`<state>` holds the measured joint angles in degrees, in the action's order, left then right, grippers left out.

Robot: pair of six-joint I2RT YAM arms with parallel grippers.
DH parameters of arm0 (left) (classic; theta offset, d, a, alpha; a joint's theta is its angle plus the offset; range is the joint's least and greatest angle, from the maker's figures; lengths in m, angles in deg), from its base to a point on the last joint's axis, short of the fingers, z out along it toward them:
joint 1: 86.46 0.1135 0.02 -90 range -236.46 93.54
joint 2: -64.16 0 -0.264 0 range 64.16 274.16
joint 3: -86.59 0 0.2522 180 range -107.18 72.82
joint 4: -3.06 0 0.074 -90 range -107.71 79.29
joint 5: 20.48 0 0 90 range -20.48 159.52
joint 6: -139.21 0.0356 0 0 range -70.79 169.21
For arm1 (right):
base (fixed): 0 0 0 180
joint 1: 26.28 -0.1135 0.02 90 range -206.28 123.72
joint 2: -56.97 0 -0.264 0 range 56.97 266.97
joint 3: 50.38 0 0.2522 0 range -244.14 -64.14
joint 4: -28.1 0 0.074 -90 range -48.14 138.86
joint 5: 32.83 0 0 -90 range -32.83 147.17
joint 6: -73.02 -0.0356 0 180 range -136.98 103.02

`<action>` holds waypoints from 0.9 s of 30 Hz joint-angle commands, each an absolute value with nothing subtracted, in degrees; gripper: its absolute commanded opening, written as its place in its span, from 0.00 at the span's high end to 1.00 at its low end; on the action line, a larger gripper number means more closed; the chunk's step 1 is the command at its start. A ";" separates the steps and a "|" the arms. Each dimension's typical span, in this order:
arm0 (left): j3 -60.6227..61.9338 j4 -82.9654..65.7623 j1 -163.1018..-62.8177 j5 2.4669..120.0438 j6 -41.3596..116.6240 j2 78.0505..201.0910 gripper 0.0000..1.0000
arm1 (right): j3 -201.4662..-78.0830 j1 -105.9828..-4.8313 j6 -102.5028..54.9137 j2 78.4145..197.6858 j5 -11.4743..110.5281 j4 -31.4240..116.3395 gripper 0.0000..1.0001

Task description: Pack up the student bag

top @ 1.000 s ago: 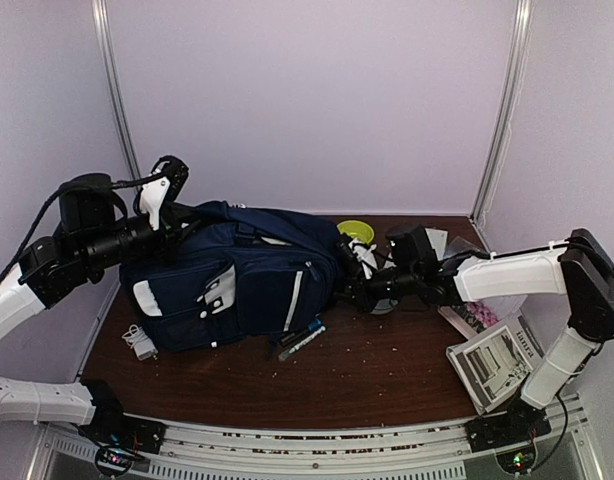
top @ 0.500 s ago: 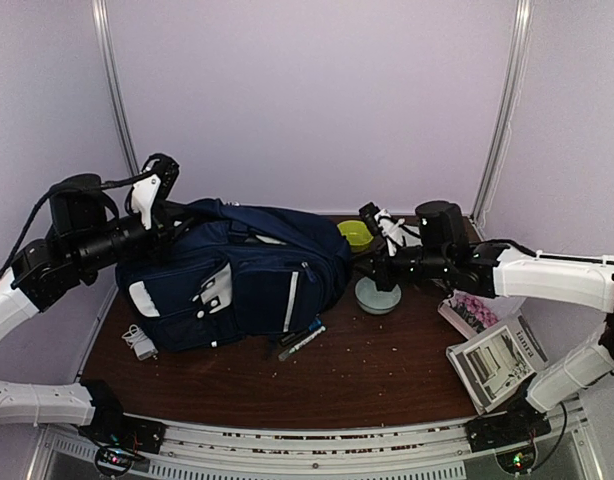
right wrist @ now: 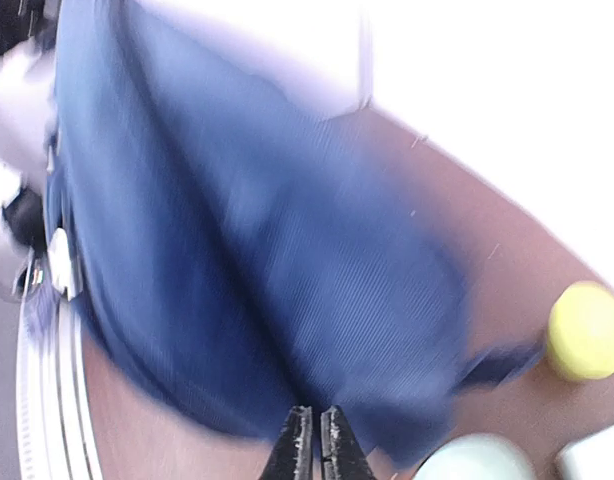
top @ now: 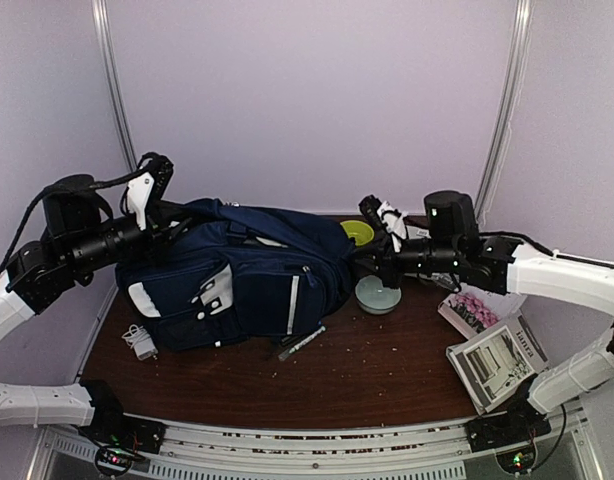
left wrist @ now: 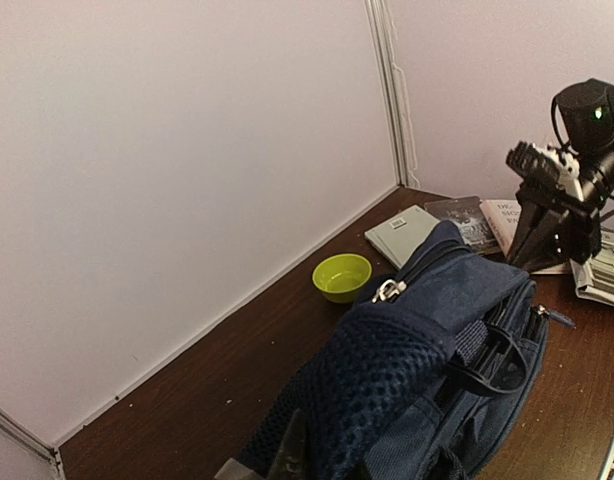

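From above, the backpack [top: 237, 280] lies on its side on the left half of the tabletop [top: 367, 380]. The left tool [top: 152, 205] is pressed together on the backpack's upper left end. The right tool [top: 365, 262] sits at the opposite end, just beside a green bowl [top: 357, 232] and a pale bowl [top: 377, 295].

The left wrist view shows the backpack's mesh back [left wrist: 387, 380] bunched against the tool's finger. The pinch looks thin, so the fabric could slip out and the backpack would sag.

The right wrist view is blurred. The right tool's tips are almost pressed together and hold nothing. A fast push here could snag cloth or knock the bowl.
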<state>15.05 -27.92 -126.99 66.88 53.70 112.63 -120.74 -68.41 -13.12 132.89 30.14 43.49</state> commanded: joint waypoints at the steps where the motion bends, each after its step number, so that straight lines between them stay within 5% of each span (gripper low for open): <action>1: 10.78 -13.44 -126.63 65.06 52.20 112.13 1.00 | -112.69 -69.85 -14.02 132.22 27.98 37.85 0.92; 17: 10.43 -14.26 -126.63 64.79 52.68 113.20 1.00 | -107.84 -70.69 -14.46 140.04 27.82 24.78 0.74; 21: 10.30 -14.31 -126.63 63.99 52.99 113.54 1.00 | -108.01 -70.75 -14.08 141.21 26.85 23.40 0.86; 27: 10.26 -14.35 -126.69 63.64 52.90 113.82 1.00 | -109.09 -70.29 -11.54 142.27 31.64 23.79 0.85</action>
